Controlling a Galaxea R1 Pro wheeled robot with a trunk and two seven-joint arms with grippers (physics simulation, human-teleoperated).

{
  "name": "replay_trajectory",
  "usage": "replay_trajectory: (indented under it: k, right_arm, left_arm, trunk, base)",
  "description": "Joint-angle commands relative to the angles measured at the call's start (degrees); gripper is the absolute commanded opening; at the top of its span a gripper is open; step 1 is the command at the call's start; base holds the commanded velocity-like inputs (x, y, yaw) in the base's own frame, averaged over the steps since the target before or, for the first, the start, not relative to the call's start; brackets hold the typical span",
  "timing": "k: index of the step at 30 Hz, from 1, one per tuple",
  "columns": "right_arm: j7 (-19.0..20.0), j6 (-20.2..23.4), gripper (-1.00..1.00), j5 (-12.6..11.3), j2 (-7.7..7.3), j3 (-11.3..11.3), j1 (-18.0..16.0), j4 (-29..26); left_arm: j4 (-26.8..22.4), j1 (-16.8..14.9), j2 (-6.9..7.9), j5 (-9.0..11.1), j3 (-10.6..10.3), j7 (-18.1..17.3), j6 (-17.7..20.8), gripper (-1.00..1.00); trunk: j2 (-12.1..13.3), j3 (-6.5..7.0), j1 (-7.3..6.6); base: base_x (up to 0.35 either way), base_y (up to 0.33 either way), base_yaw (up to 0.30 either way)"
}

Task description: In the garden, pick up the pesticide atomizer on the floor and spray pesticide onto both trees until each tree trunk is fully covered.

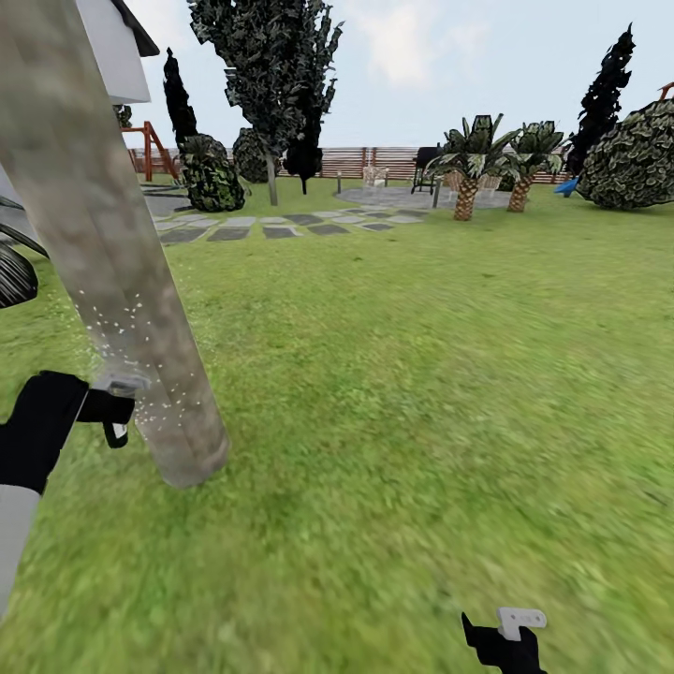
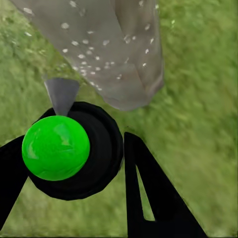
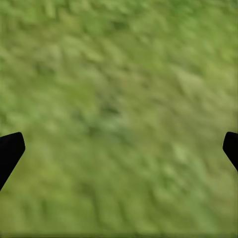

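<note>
The left claw (image 1: 117, 412) is closed around the pesticide atomizer (image 2: 74, 148), a black round body with a bright green ball (image 2: 55, 147) on top and a grey cone nozzle (image 2: 62, 91) pointing forward; in the left wrist view one dark finger (image 2: 144, 193) presses against the bottle's side; the tree trunk (image 1: 112, 281) stands just ahead of this claw, leaning, its mottled grey-brown bark flecked with white droplets (image 1: 122, 323) around and above the nozzle's height; so the step in hand is, by my reading, spraying the first trunk, with the lower stretch partly speckled and the higher bark bare of flecks; the base of the trunk meets the lawn (image 1: 421, 421) just below and beyond the nozzle; the right claw (image 1: 505, 637) hangs low and well apart from the trunk, over plain grass, its two dark fingertips (image 3: 10, 148) spread wide with nothing between them; the next move probably calls for sweeping the nozzle up and around the trunk while keeping it close and aimed at the bark, so that the uncovered parts get wet; the far side of the trunk is hidden, so coverage there cannot be judged; a second tall tree (image 1: 271, 84) stands far ahead of both claws, near the fence (image 1: 374, 161), and will likely need a drive across the garden.
</note>
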Motion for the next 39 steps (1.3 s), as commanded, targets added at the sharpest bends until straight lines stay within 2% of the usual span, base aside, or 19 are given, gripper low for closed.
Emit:
replay_trajectory:
  k: [1, 3, 6, 7, 8, 11, 13, 14, 18, 19, 21, 23, 24, 26, 28, 31, 33, 39]
  right_arm:
    - [0.0, 0.0, 1.00, 0.0, 0.00, 0.0, 0.0, 0.0]
    - [0.0, 0.0, 1.00, 0.0, 0.00, 0.0, 0.0, 0.0]
    - [0.0, 0.0, 1.00, 0.0, 0.00, 0.0, 0.0, 0.0]
    - [0.0, 0.0, 1.00, 0.0, 0.00, 0.0, 0.0, 0.0]
    - [0.0, 0.0, 1.00, 0.0, 0.00, 0.0, 0.0, 0.0]
    - [0.0, 0.0, 1.00, 0.0, 0.00, 0.1, 0.0, 0.0]
    - [0.0, 0.0, 1.00, 0.0, 0.00, 0.1, 0.0, 0.0]
    - [0.0, 0.0, 1.00, 0.0, 0.00, 0.1, 0.0, 0.0]
    - [0.0, 0.0, 1.00, 0.1, 0.02, 0.1, 0.0, 0.0]
    - [0.0, 0.0, 1.00, 0.0, 0.01, 0.0, 0.0, 0.0]
    - [0.0, 0.0, 1.00, 0.1, 0.02, 0.1, 0.0, 0.0]
    - [0.0, 0.0, 1.00, 0.0, 0.04, 0.0, 0.0, 0.0]
    - [0.0, 0.0, 1.00, 0.0, 0.01, 0.0, 0.0, 0.0]
    - [0.0, 0.0, 1.00, 0.0, 0.00, 0.0, 0.0, 0.0]
    - [-0.1, 0.0, 1.00, 0.0, 0.00, 0.0, 0.0, 0.0]
    - [-0.1, 0.0, 1.00, 0.0, 0.00, -0.1, 0.0, 0.1]
    - [-0.1, 0.0, 1.00, -0.1, 0.00, 0.0, 0.0, 0.0]
    - [-0.1, 0.0, 1.00, 0.0, 0.09, 0.0, 0.0, 0.0]
  left_arm:
    - [0.1, 1.2, -0.07, 0.0, 0.0, 0.0, -0.2, -1.00]
    - [0.3, 3.0, -0.57, 0.0, 0.0, -0.1, -0.2, -1.00]
    - [-0.1, 6.4, -3.88, -0.4, 0.1, 0.6, -0.6, -1.00]
    - [-0.1, 7.0, -4.55, -0.5, 0.1, 1.1, -0.7, -1.00]
    - [0.3, 7.3, -4.97, -0.5, 0.2, 2.0, -0.7, -1.00]
    - [2.4, 8.4, -6.84, -0.2, 0.4, 8.0, -1.0, -1.00]
    - [3.0, 9.5, -7.56, -0.1, 0.9, 9.9, -3.1, -1.00]
    - [3.3, 10.1, -8.30, -0.1, 2.6, 11.9, -4.7, -1.00]
    - [3.4, 10.5, -11.70, 0.0, 14.7, 18.7, -6.1, -1.00]
    - [3.6, 10.6, -12.35, -0.1, 18.7, 20.4, -10.0, -1.00]
    - [4.8, 11.0, -12.69, 0.0, 23.0, 24.5, -16.6, -1.00]
    - [8.3, 11.7, -13.79, 0.2, 25.7, 28.3, -21.9, -1.00]
    - [11.6, 11.9, -14.95, 0.1, 26.4, 29.4, -26.7, -1.00]
    - [13.9, 12.0, -15.50, 0.1, 26.7, 29.8, -30.3, -1.00]
    - [14.3, 12.0, -15.56, 0.0, 26.8, 29.8, -31.2, -1.00]
    - [14.6, 12.2, -15.70, -0.1, 27.2, 30.3, -31.5, -1.00]
    - [14.9, 12.3, -16.33, 0.2, 27.2, 34.2, -31.6, -1.00]
    - [15.1, 12.3, -17.62, 0.2, 27.1, 34.6, -31.8, -1.00]
  trunk:
    - [0.0, 0.01, -0.01]
    - [0.0, 0.01, -0.01]
    - [0.0, 0.01, -0.01]
    - [0.0, 0.01, -0.01]
    - [0.0, 0.01, -0.01]
    - [0.0, 0.01, -0.01]
    - [0.0, 0.01, -0.01]
    - [0.0, 0.01, -0.01]
    - [0.0, 0.01, -0.01]
    - [0.0, 0.01, -0.01]
    - [0.0, 0.01, -0.01]
    - [0.0, 0.01, -0.01]
    - [0.0, 0.01, -0.01]
    - [0.0, 0.01, -0.01]
    - [0.0, 0.01, -0.01]
    - [0.0, 0.01, -0.01]
    - [0.0, 0.01, -0.01]
    - [0.0, 0.01, -0.01]
  base:
    - [0.000, 0.000, 0.000]
    - [0.000, 0.000, 0.000]
    - [0.000, 0.000, 0.000]
    - [0.000, 0.000, 0.000]
    - [0.000, 0.000, 0.000]
    - [0.000, 0.000, 0.000]
    - [0.000, 0.000, 0.000]
    - [0.000, 0.000, 0.000]
    - [0.000, -0.095, 0.000]
    - [0.027, -0.250, 0.000]
    - [0.059, -0.263, 0.000]
    - [0.077, -0.269, 0.000]
    - [0.096, -0.271, 0.000]
    - [0.124, -0.268, 0.000]
    - [0.123, -0.266, 0.000]
    - [0.030, -0.273, 0.000]
    - [0.001, -0.277, 0.000]
    - [0.000, -0.277, 0.211]
